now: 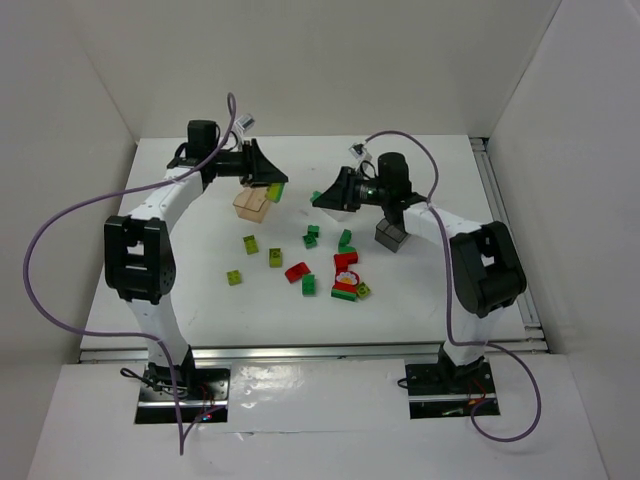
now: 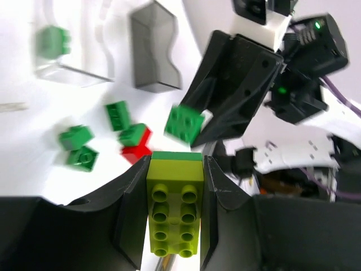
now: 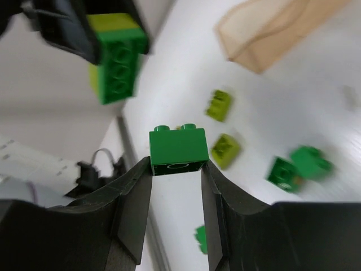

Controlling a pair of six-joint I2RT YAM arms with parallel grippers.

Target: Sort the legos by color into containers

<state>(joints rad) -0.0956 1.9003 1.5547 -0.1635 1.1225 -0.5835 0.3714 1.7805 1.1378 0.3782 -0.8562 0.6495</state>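
White table (image 1: 200, 295), loose legos (image 1: 275, 256); left hand (image 2: 175, 168) tight around lime brick (image 2: 175, 209), right hand (image 3: 176, 169) around green brick (image 3: 177, 148).

1. Bright, even overhead light is washing the white table (image 1: 210, 300) in the top view, and only faint, soft shadows are falling on it.
2. In the left wrist view the tabletop is blowing out to near-white. The lime brick (image 2: 175, 209) in the left gripper (image 2: 175, 180) is showing sharp, while the dark green brick (image 2: 184, 124) beyond is smearing.
3. In the right wrist view that green brick is looking crisp in the right gripper (image 3: 176, 166). The amber tub (image 3: 271, 31) and the background are going soft.
4. Both wrist views are sinking to black along their lower edges.
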